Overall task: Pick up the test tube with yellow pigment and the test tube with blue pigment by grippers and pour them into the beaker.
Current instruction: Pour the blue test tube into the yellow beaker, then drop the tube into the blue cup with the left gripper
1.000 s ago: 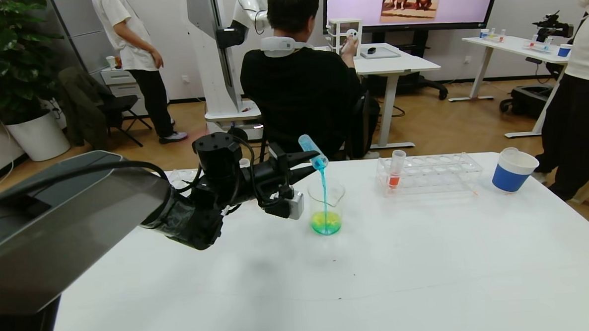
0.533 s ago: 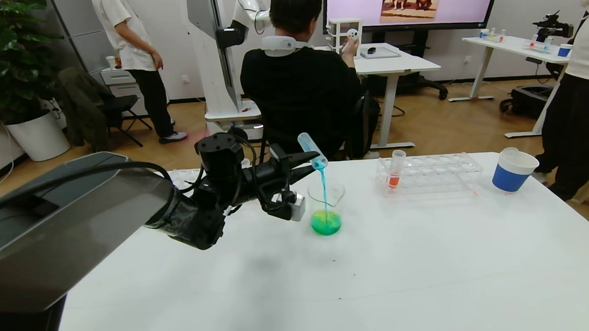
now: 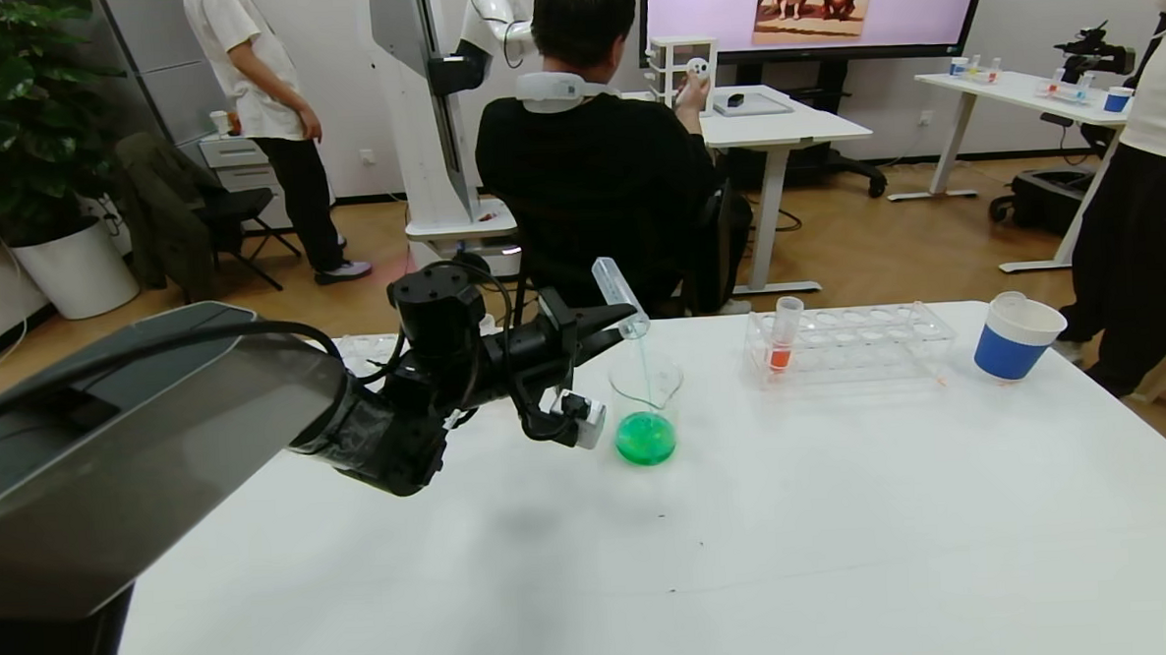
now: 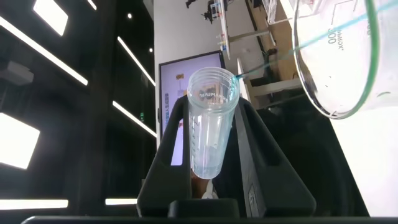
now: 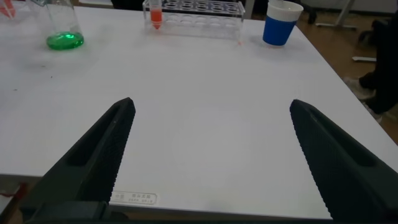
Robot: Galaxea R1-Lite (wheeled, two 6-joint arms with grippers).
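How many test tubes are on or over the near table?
3: an almost empty tube tilted over the beaker in the left hand; an orange one standing in the right rack; another orange one behind the left arm.

We count one beaker (image 3: 645, 409) of green liquid, one near-empty tube (image 3: 620, 296) held above it, two tubes of orange liquid (image 3: 783, 334), two clear racks (image 3: 869, 346), one blue paper cup (image 3: 1014, 337), and two grippers: left (image 3: 614, 326), right (image 5: 211, 155).
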